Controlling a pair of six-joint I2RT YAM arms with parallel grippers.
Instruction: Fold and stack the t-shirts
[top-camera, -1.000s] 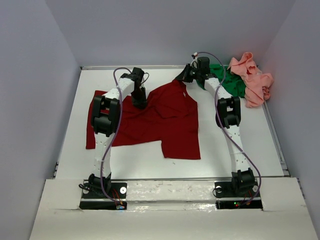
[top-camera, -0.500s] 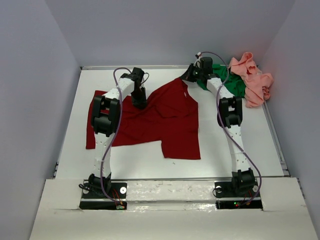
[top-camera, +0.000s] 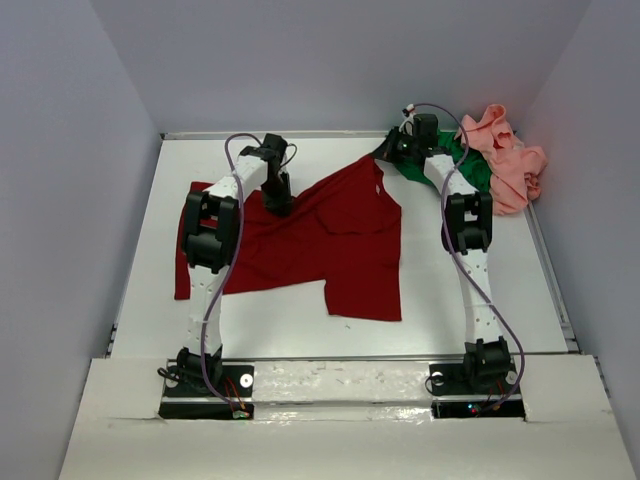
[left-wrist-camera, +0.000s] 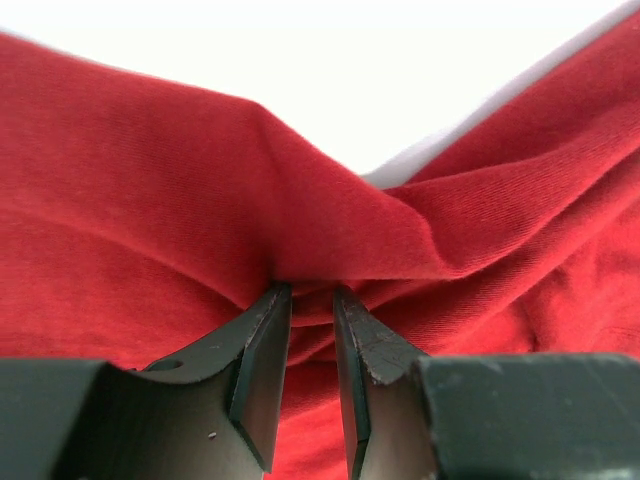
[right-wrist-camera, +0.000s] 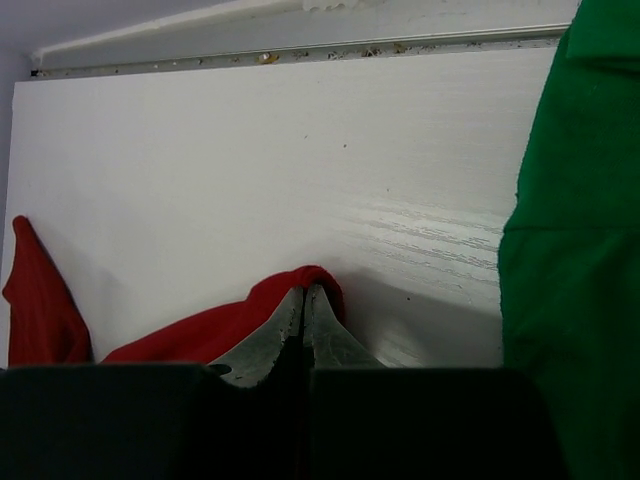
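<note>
Now I have the right gripper clenched on the far edge of the dark red t-shirt, and the left gripper slightly open over the cloth.

The dark red t-shirt is soft matt cloth; close up it shows a fine knit grain and deep folds. The green t-shirt, far right, is matt cloth too and looks smoother. The salmon pink t-shirt is soft, crumpled cloth. The white surface is smooth, with a faint sheen and fine grain lines. The left fingers look like matt black plastic, lightly speckled. The right fingers are dull, scuffed grey.
</note>
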